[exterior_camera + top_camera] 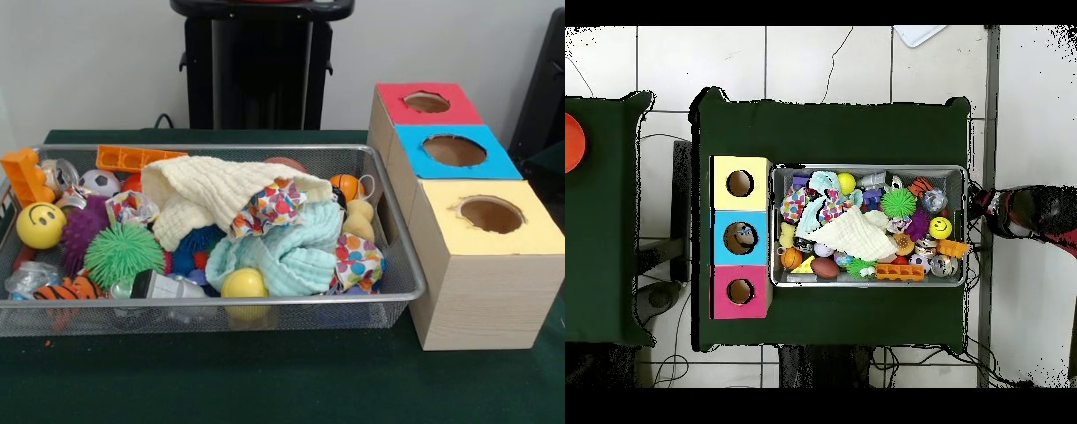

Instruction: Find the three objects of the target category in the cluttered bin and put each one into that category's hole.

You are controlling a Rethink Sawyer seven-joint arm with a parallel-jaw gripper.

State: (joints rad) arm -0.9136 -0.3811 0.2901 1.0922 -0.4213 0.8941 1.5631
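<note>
The yellow ball (244, 283) sits against the wire bin's (265, 302) front rim, cloths heaped over the toys; the three-holed box (477, 274) stands just beside. The pincer shows only in the overhead view.

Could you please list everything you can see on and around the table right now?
Wire bin: one, silver, on the green table.
Hole boxes: three in a row beside the bin, red top, blue top, yellow top.
Cloths: cream, light blue, over the bin's middle.
Spiky balls: several, green, purple, blue, bin.
Smiley ball: one, yellow, bin's end.
Soccer ball: one, white and black.
Orange blocks: along the far rim.
Person: none visible.
Gripper: visible at the overhead view's edge.
</note>
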